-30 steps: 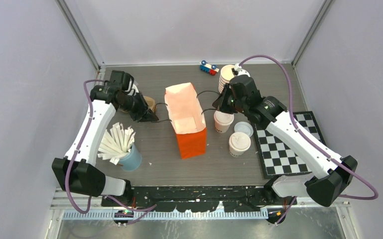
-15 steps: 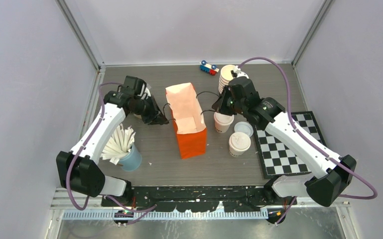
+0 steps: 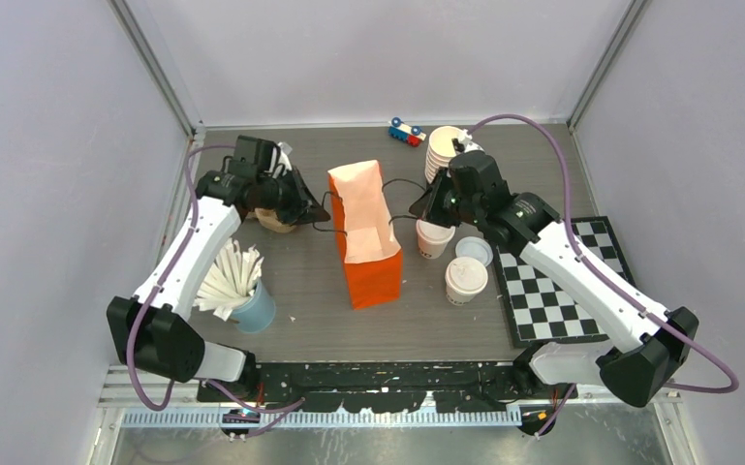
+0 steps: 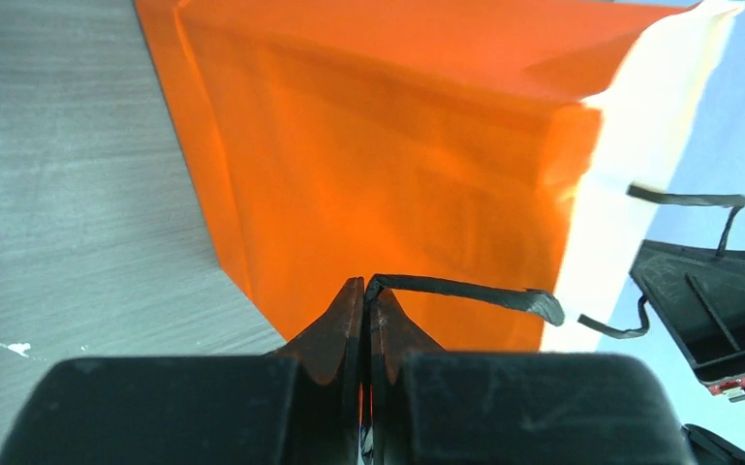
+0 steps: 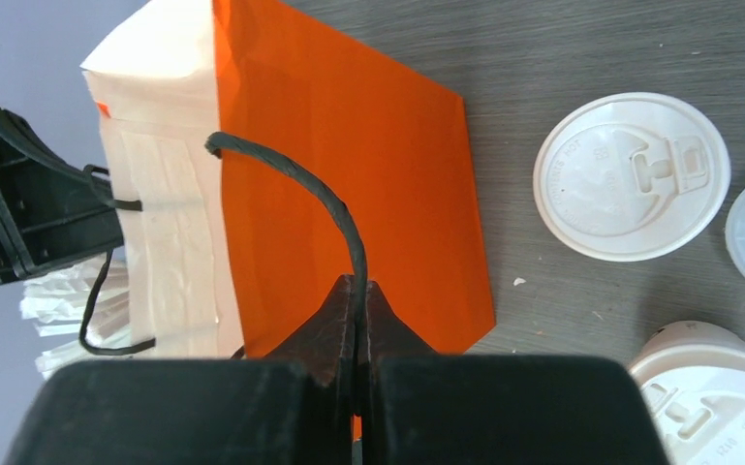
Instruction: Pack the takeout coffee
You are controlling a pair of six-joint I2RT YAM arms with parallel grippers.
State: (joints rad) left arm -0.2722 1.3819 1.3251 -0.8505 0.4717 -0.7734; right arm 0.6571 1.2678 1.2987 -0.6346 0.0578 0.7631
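Right hand (image 5: pixel 356 291) pinching handle (image 5: pixel 295 179), white-lidded cup (image 5: pixel 632 174)

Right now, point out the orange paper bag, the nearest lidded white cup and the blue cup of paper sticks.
Orange paper bag (image 3: pixel 373 278): top view, front face.
Nearest lidded white cup (image 3: pixel 466 278): top view, lid.
Blue cup of paper sticks (image 3: pixel 261 312): top view, blue wall.

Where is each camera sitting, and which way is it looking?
Top external: above and behind the arms, looking down on the table; both arms show, left gripper and right gripper flanking the orange bag.
Left wrist: on the left wrist, facing the bag's side; shut fingers pinch the left handle.
Right wrist: on the right wrist, looking down; shut fingers pinch the right handle, a lidded cup beyond.
Shared: both wrist views show the bag and the other gripper.
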